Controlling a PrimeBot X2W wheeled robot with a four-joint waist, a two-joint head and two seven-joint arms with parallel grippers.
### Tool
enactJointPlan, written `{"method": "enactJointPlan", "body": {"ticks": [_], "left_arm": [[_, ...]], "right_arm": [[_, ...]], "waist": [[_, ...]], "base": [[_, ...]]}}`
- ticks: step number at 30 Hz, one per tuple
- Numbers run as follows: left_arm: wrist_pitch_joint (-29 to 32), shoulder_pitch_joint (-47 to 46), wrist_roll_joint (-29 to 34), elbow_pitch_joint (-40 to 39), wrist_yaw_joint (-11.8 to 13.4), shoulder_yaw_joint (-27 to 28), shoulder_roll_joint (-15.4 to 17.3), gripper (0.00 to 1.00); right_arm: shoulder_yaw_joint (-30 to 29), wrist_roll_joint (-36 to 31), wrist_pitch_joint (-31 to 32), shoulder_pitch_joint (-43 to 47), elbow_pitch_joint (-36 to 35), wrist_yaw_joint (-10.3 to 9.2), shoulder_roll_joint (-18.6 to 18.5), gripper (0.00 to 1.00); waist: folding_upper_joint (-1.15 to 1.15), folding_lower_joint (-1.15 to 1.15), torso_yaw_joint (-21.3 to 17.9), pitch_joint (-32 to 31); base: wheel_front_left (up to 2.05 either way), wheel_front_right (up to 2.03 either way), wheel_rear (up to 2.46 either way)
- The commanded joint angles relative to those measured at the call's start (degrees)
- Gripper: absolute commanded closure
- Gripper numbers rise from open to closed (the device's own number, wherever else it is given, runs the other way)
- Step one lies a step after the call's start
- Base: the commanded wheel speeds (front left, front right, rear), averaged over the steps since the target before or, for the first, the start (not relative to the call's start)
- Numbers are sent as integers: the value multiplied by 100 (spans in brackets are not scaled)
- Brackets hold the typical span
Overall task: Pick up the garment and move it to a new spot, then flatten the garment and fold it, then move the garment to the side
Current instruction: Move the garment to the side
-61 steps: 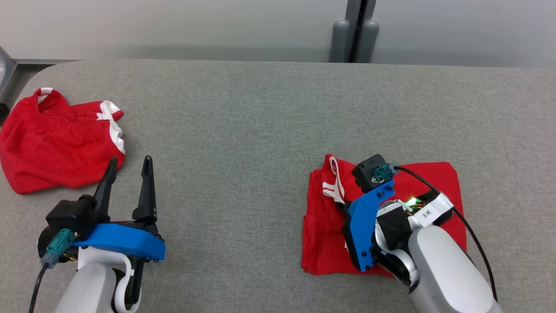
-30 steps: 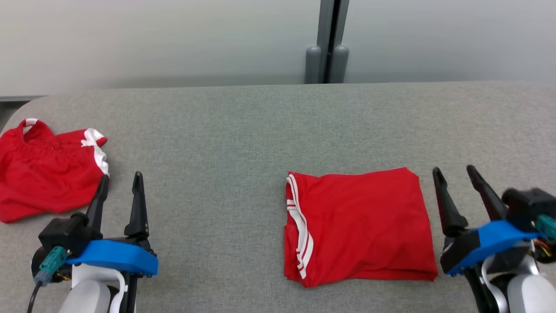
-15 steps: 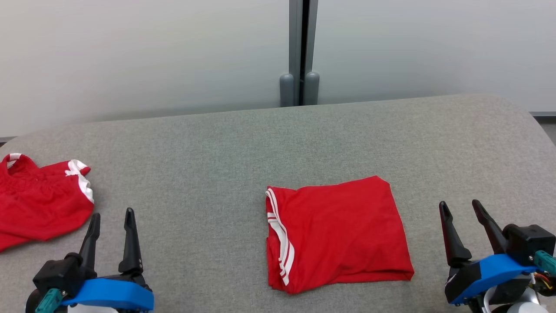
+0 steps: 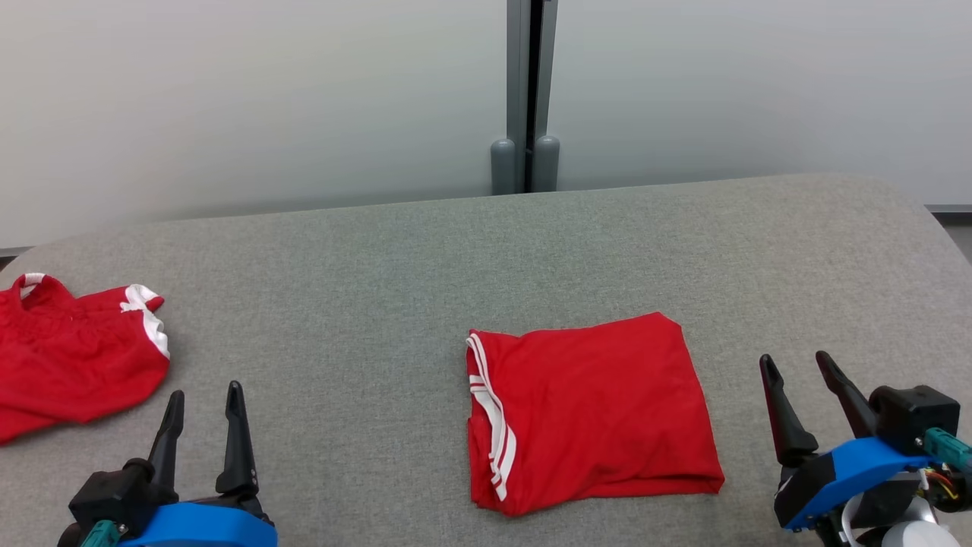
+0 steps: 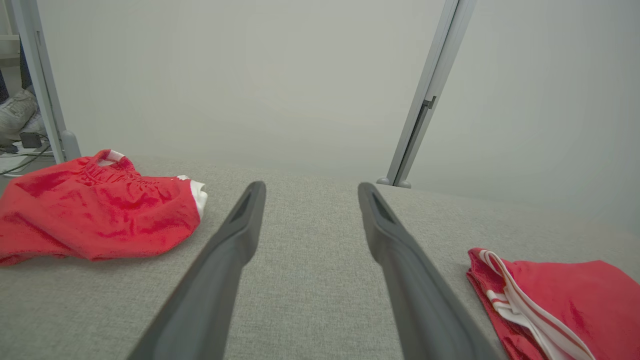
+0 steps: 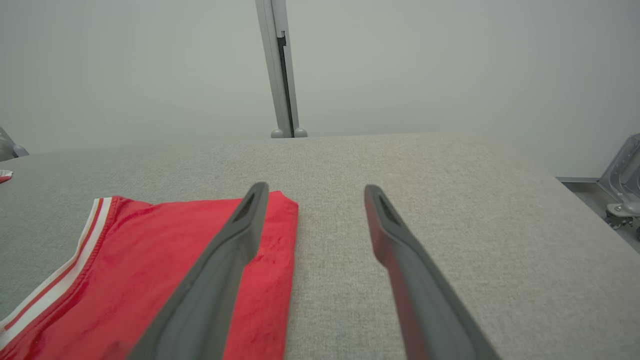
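Observation:
The garment [image 4: 588, 410] is red with white stripes along its left edge. It lies folded into a flat rectangle on the grey table [image 4: 364, 258], right of the middle. My right gripper [image 4: 793, 358] stands open just to its right, above the table and holding nothing. The right wrist view shows the right gripper [image 6: 315, 186] with its left finger over the garment's [image 6: 150, 260] far right corner. My left gripper [image 4: 205, 391] is open and empty at the lower left. In the left wrist view the left gripper [image 5: 311, 186] points across bare table, the garment [image 5: 560, 300] off to its right.
A second red garment with white trim [image 4: 72, 353] lies crumpled at the table's left end, also seen as a red heap [image 5: 95, 217] left of my left fingers. A grey partition post [image 4: 525, 163] stands behind the table. The table's rounded right edge [image 4: 938, 220] is near.
My right gripper has come off the folded garment and drawn back to its right, open. The head camera has tilted up, so the whole picture has shifted. The garment lies still.

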Motion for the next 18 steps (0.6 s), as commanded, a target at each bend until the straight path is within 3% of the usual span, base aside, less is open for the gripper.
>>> {"method": "enactJointPlan", "body": {"ticks": [1, 8, 15, 18], "left_arm": [[-24, 60, 40, -7, 5, -11, 2, 0], [-6, -112, 43, -104, 47, -70, -9, 0], [-3, -339, 78, -221, 11, -145, -21, 0], [1, -478, 96, -229, -30, -222, -42, 0]], "right_arm": [[25, 53, 11, -90, 14, 3, -46, 0], [276, 270, 489, -516, 3, 3, -141, 0], [86, 216, 2585, -1348, 565, 3, -156, 0], [-114, 94, 3204, -1597, 865, 4, -49, 0]], "waist": [[0, 0, 7, 7], [0, 0, 87, 236], [0, 0, 279, 583], [0, 0, 401, 734]], "base": [[0, 0, 0], [0, 0, 0], [0, 0, 0], [0, 0, 0]]}}
